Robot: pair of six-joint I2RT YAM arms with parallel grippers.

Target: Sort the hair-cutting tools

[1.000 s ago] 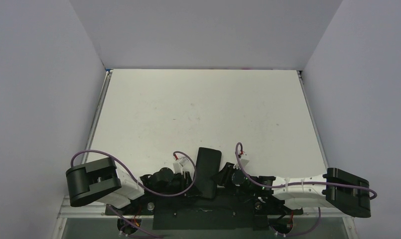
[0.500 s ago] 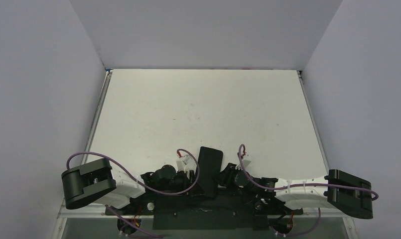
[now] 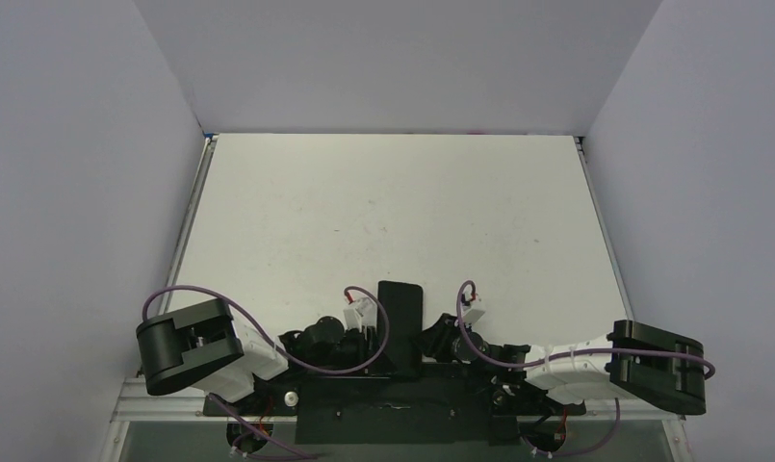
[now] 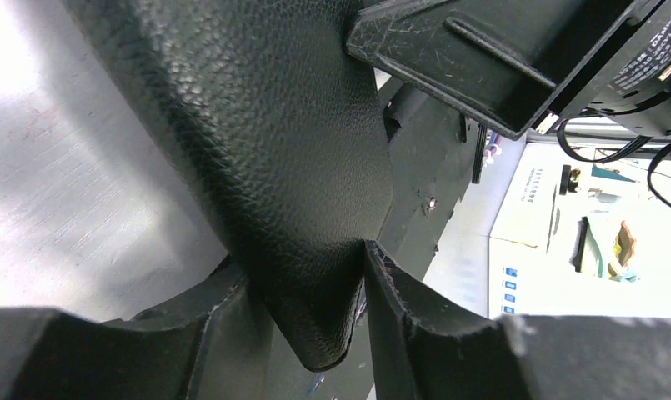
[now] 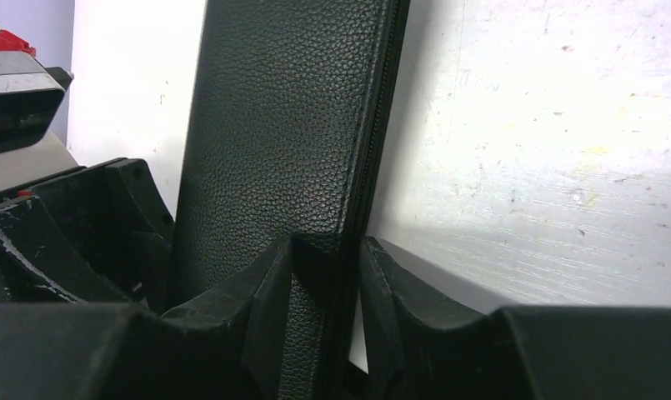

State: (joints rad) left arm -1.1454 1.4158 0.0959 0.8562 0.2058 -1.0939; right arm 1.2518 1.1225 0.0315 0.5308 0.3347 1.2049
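Note:
The hair-cutting tools are out of view in every frame. A flat black zip case (image 3: 400,316) lies with its broad face up at the near side of the table, between the two wrists. My left gripper (image 3: 376,343) is shut on the case's rounded corner (image 4: 315,275), with a finger on each side (image 4: 307,258). My right gripper (image 3: 431,339) is shut on the zip edge of the case (image 5: 273,125), its fingers either side of the zipper (image 5: 327,243).
The white table (image 3: 393,202) stretches away from the case between grey side walls. A black base plate (image 3: 393,416) lies at the near edge under the arms. The left gripper's body (image 5: 65,217) sits close beside the case in the right wrist view.
The case has turned from a slight tilt to straight along the table's depth. The left jaws widened, then narrowed on it again. The right arm's elbow has drawn slightly inward.

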